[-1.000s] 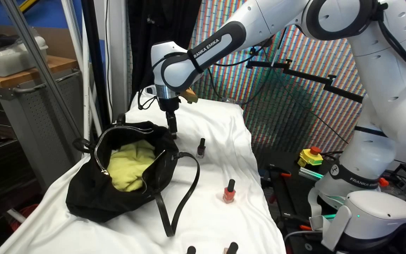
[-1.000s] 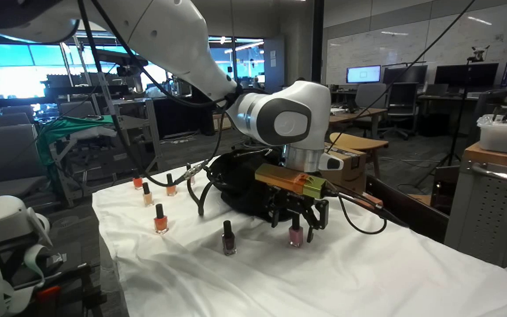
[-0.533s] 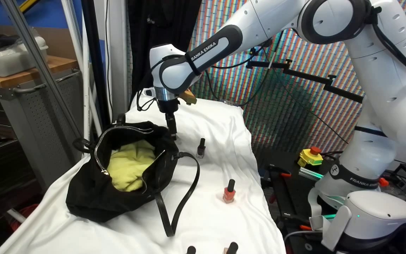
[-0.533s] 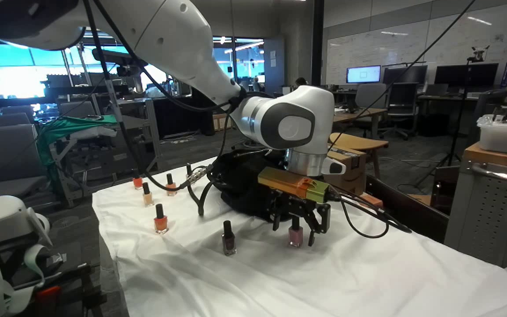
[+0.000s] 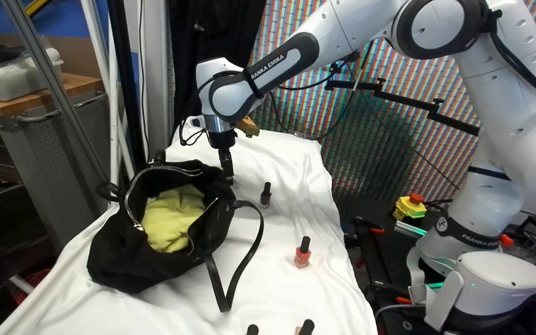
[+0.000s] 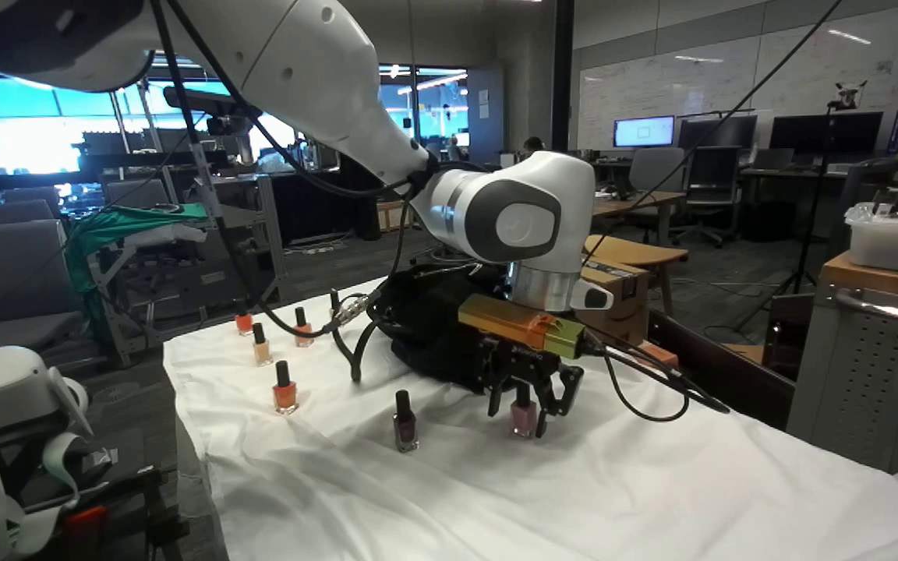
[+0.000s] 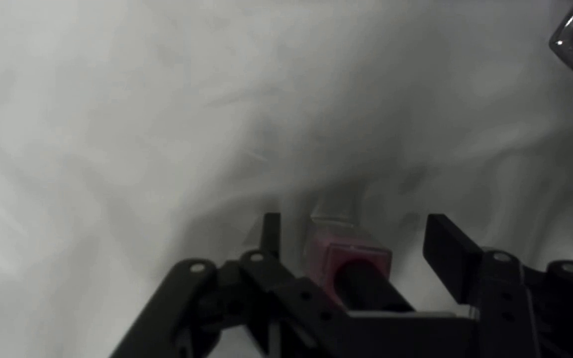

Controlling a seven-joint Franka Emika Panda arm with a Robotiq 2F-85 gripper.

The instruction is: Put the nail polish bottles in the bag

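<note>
jaws parted around the pink bottle (image 7: 342, 248), gaps showing on both sides; we find it upright on the white cloth (image 6: 620, 483), near the bag (image 5: 121, 265), and judge it light, slick, breakable, best pinched squarely across its body

In an exterior view, the handbag (image 6: 426, 343) sits on the cloth (image 6: 574, 499). Before it, a nail polish bottle (image 6: 524, 419) stands between the fingers of the gripper (image 6: 517, 422). A second nail polish bottle (image 6: 405, 427) stands to the left, a third bottle (image 6: 284, 392) farther left and behind. More bottles (image 6: 263, 352) stand behind that one, left of the handbag. A cardboard box (image 6: 631, 310) is behind the handbag, rightward.
</note>
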